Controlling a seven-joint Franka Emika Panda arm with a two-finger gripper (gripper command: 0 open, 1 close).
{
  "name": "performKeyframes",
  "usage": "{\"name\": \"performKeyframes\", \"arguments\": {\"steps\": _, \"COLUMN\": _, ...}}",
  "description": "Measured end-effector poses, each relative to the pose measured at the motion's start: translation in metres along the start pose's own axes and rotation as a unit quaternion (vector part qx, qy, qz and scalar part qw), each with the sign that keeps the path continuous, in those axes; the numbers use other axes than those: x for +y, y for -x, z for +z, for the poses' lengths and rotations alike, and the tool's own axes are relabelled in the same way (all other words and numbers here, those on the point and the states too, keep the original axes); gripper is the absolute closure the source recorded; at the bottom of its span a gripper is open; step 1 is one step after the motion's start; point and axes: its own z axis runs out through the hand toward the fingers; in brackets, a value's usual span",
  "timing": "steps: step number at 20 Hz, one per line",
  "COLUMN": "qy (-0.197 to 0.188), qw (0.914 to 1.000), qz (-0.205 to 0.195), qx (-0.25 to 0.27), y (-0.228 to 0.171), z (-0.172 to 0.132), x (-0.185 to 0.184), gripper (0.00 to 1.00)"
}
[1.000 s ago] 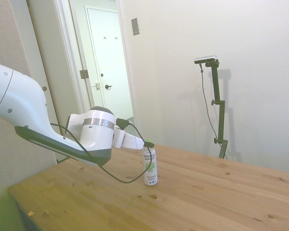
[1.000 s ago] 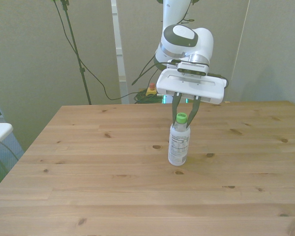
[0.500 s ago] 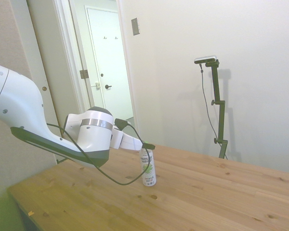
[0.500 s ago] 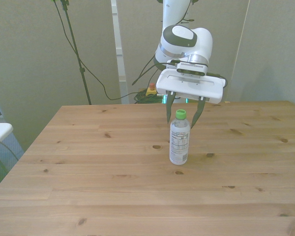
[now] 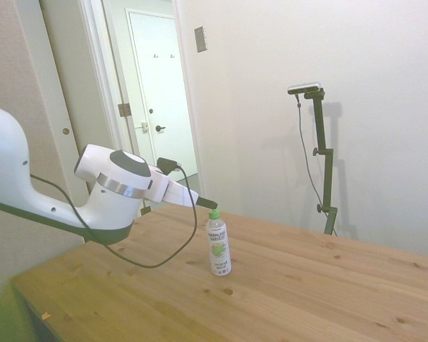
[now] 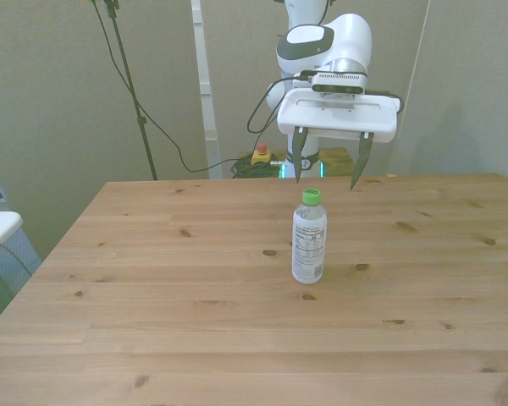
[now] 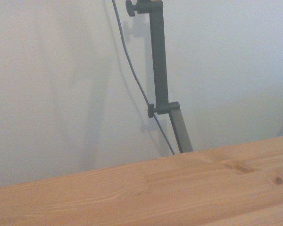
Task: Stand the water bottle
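The broad pale wooden bench [image 6: 152,321] carries a single object, and the white Franka arm hangs above its far side with its two-finger gripper [image 6: 328,172] tipped forward. Its dark fingers [image 6: 298,159] are spread wide and hold nothing; in the front view they hang behind and above the cap, at about twelve o'clock from it, clear of any contact. The small slim clear plastic water bottle [image 6: 309,239] with a bright green cap [image 6: 311,197] and a white label stands upright near the middle of the bench, base flat on the wood, so the task looks done. The remaining risk, as I judge it, lies in the closeness seen from the side, where the fingertips [image 5: 207,205] sit just at ten o'clock of the cap: any downward or forward drift there could clip the cap and topple so narrow and light a bottle.
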Motion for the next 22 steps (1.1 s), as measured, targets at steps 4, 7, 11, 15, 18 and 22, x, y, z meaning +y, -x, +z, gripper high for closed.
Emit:
{"name": "performKeyframes", "arguments": {"steps": 4, "qy": -0.002, "qw": 0.9995, "qz": -0.005, "qx": -0.032, "y": 0.002, "z": -0.028, "x": 0.011, "gripper": 0.00}}
{"name": "performKeyframes", "arguments": {"steps": 7, "qy": 0.019, "qw": 0.9975, "qz": -0.019, "qx": -0.065, "y": 0.008, "z": -0.041, "x": 0.019, "gripper": 0.00}}
{"name": "performKeyframes", "arguments": {"steps": 11, "qy": 0.059, "qw": 0.9897, "qz": -0.048, "qx": -0.121, "y": -0.003, "z": -0.065, "x": 0.016, "gripper": 0.00}}
{"name": "performKeyframes", "arguments": {"steps": 15, "qy": 0.097, "qw": 0.9706, "qz": -0.085, "qx": -0.203, "y": -0.035, "z": -0.084, "x": 0.019, "gripper": 0.00}}
{"name": "performKeyframes", "arguments": {"steps": 18, "qy": 0.116, "qw": 0.9565, "qz": -0.099, "qx": -0.249, "y": -0.057, "z": -0.094, "x": 0.024, "gripper": 0.00}}
{"name": "performKeyframes", "arguments": {"steps": 22, "qy": 0.129, "qw": 0.9375, "qz": -0.106, "qx": -0.305, "y": -0.059, "z": -0.089, "x": 0.037, "gripper": 0.00}}
